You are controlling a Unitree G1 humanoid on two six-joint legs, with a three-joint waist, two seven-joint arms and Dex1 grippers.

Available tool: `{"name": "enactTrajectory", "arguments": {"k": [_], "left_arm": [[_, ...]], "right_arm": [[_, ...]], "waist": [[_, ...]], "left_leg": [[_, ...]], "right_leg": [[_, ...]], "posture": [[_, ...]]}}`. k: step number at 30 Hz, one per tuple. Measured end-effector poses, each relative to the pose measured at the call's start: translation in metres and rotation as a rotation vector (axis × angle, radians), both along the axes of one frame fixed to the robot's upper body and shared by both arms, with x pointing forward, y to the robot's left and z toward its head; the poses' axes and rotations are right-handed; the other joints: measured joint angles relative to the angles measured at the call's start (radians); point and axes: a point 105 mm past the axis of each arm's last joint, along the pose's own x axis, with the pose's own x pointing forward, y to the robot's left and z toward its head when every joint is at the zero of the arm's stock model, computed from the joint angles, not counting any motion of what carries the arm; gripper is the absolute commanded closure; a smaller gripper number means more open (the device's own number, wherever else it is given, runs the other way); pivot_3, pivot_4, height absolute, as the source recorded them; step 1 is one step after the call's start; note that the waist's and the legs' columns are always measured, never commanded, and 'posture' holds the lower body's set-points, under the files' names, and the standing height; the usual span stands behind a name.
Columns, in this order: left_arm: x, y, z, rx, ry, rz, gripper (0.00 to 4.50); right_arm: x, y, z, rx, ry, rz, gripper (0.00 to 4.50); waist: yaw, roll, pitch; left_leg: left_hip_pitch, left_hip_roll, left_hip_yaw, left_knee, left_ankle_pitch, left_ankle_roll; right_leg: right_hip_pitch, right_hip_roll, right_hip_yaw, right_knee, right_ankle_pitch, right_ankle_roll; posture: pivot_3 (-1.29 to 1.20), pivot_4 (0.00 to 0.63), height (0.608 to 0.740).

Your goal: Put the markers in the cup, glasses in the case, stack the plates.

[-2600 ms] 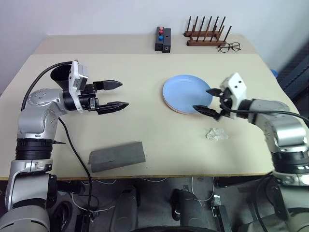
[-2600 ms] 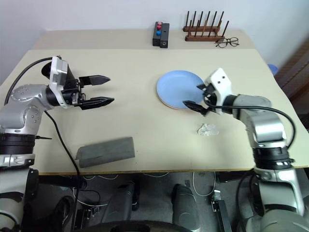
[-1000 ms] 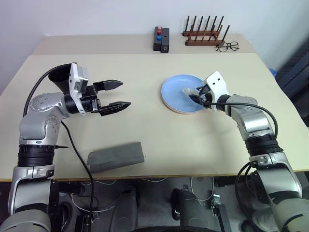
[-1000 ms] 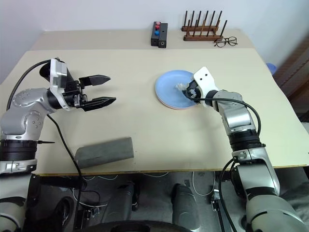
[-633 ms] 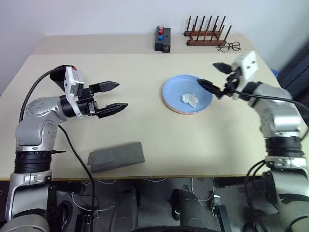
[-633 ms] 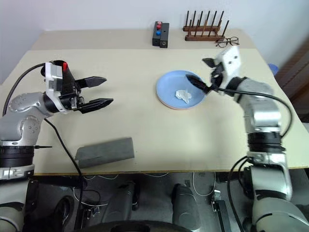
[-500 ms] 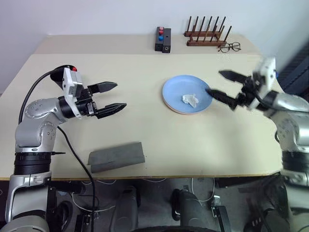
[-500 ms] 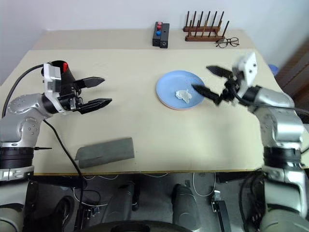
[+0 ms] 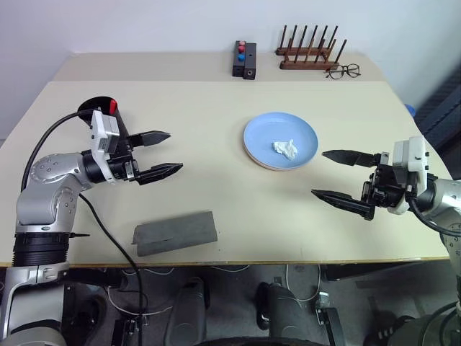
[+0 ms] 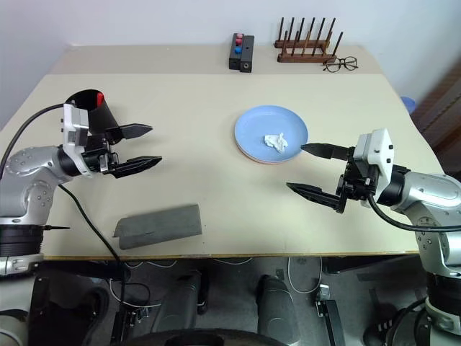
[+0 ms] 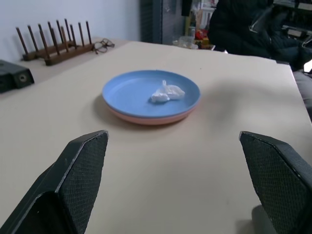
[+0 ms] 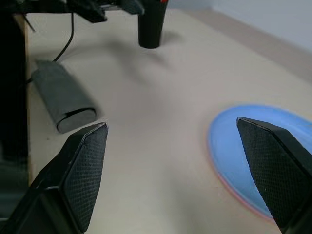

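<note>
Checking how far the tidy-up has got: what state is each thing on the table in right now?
plates: stacked, blue on pink, crumpled white scrap on top
case: shut, lying flat
cup: upright, red-capped marker inside
left gripper: open, empty
right gripper: open, empty

The pink plate (image 11: 146, 118) shows only as a rim under the blue plate (image 9: 280, 140); the case (image 9: 175, 232) hides its contents.

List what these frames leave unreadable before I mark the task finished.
- Grey case: lid shut, so the sunglasses inside cannot be confirmed.
- Black cup: one red cap shows at the rim; its wall hides how many markers are inside.
- Pink plate: a sliver shows under the blue plate.
- White scrap: too small to identify.
</note>
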Motion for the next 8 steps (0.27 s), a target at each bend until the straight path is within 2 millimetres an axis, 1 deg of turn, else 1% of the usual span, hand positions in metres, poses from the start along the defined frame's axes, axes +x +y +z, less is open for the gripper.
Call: {"name": "enactTrajectory", "arguments": {"k": [5, 8], "left_arm": [[-0.009, -0.001, -0.015, -0.007, 0.033, 0.021, 0.00], [-0.015, -0.001, -0.020, -0.008, 0.041, 0.037, 0.00]], "right_arm": [[0.004, 0.001, 0.008, -0.011, -0.023, 0.017, 0.21], [0.008, 0.002, 0.013, -0.010, -0.031, 0.030, 0.21]], "waist": [[-0.011, 0.000, 0.000], [-0.011, 0.000, 0.000]], "left_leg": [[0.000, 0.000, 0.000, -0.002, 0.000, 0.000], [0.000, 0.000, 0.000, -0.001, 0.000, 0.000]], "right_leg": [[-0.001, 0.000, 0.000, 0.000, 0.000, 0.000], [-0.001, 0.000, 0.000, 0.001, 0.000, 0.000]], "posture": [[0.00, 0.150, 0.740], [0.00, 0.150, 0.740]]}}
